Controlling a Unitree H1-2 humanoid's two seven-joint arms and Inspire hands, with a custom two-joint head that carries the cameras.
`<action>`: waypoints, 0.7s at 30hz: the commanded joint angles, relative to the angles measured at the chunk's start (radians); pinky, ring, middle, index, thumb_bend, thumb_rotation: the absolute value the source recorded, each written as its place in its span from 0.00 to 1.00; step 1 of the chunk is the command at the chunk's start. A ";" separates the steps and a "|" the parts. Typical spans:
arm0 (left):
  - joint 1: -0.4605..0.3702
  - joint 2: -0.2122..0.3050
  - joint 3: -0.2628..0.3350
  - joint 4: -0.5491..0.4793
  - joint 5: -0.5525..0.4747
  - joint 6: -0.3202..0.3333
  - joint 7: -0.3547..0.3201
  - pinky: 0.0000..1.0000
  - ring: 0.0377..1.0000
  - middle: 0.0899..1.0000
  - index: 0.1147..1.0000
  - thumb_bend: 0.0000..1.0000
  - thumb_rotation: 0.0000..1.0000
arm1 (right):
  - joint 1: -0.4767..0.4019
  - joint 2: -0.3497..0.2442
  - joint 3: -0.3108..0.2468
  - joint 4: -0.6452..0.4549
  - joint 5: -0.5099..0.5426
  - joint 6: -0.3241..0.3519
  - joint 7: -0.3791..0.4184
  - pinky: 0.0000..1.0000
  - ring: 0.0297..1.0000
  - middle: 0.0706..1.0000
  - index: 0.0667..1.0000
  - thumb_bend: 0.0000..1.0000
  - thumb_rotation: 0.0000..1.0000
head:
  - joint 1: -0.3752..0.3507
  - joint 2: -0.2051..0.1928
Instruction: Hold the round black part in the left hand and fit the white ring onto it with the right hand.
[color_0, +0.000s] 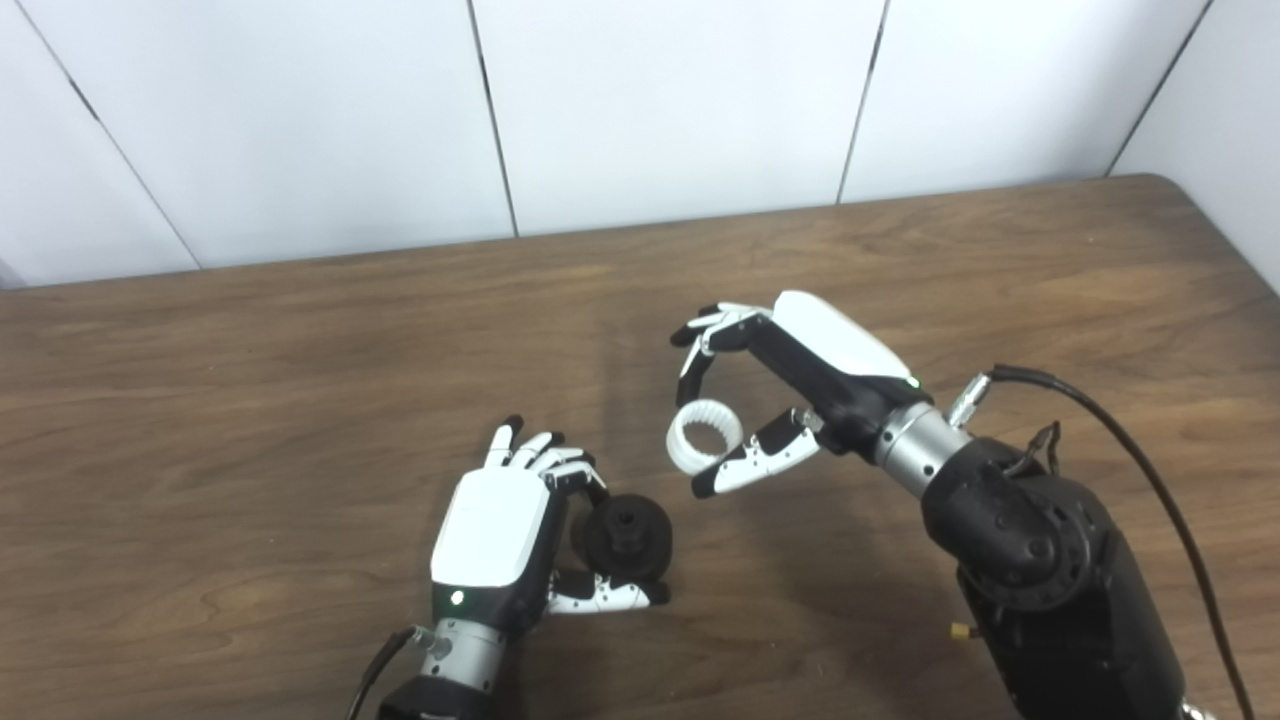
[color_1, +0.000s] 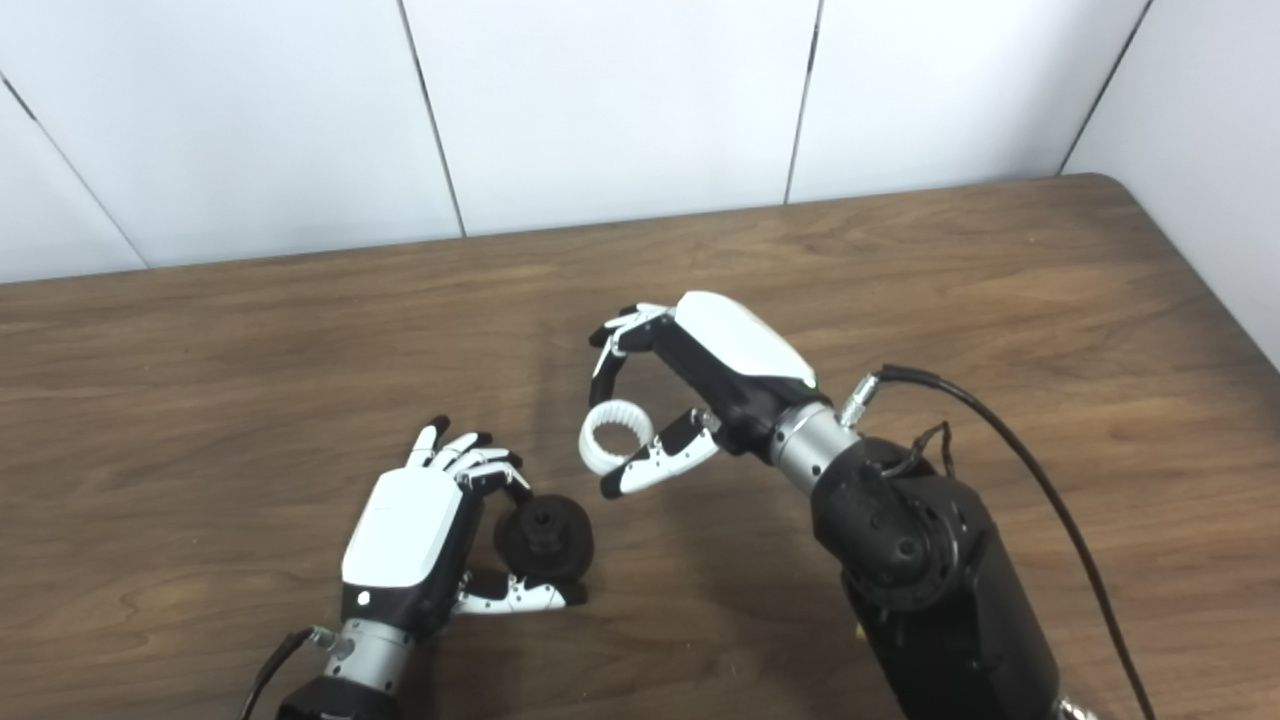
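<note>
The round black part (color_0: 627, 537) is held in my left hand (color_0: 500, 525) between its fingers and thumb, low over the table near the front, its hub facing up and right. My right hand (color_0: 775, 385) is shut on the white ribbed ring (color_0: 704, 436), pinched between fingers above and thumb below. The ring hangs a little above and to the right of the black part, apart from it. The same shows in the right eye view: the part (color_1: 545, 540), the ring (color_1: 617, 435), the left hand (color_1: 415, 525) and the right hand (color_1: 690, 385).
The brown wooden table (color_0: 300, 380) runs to a white panelled wall (color_0: 640, 110) at the back. A black cable (color_0: 1130, 450) loops off my right forearm on the right side.
</note>
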 joint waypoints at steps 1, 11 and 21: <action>-0.005 -0.007 -0.016 0.015 0.018 0.004 -0.021 1.00 0.87 0.73 0.42 0.52 0.06 | -0.012 0.006 0.007 -0.032 -0.006 -0.005 -0.006 0.96 0.91 0.80 0.45 0.52 0.13 | -0.001 0.001; -0.010 -0.014 -0.027 0.027 0.016 0.007 0.002 1.00 0.86 0.73 0.42 0.52 0.06 | 0.001 0.042 0.053 -0.011 -0.012 -0.011 -0.013 0.98 0.93 0.81 0.45 0.52 0.13 | 0.006 0.006; -0.012 -0.022 -0.039 0.019 0.027 0.024 -0.006 1.00 0.86 0.73 0.42 0.52 0.05 | 0.019 0.070 0.097 0.047 -0.003 -0.035 -0.051 1.00 0.93 0.80 0.45 0.52 0.13 | 0.015 0.015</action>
